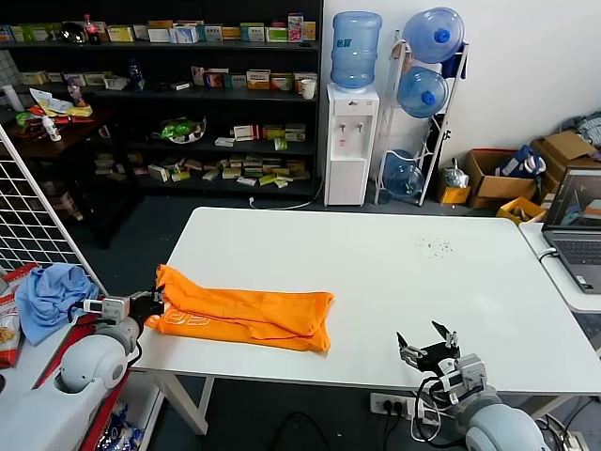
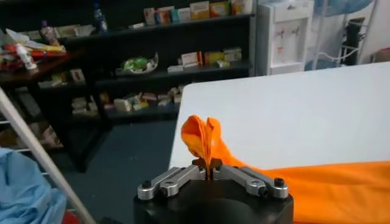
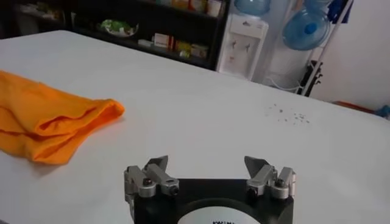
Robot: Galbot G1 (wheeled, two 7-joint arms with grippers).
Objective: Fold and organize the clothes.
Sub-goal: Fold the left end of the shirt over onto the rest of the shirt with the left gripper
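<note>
Your orange T-shirt (image 1: 246,317) lies folded into a long band near the table's (image 1: 394,282) front-left edge, with bare white surface stretching beyond it to the far and right edges. Your left claw (image 1: 150,305) is clamped on the shirt's bunched left end at the table's left edge. Your right claw (image 1: 428,346) hangs at the front edge, jaws spread wide and holding nothing, well apart from the shirt.
</note>
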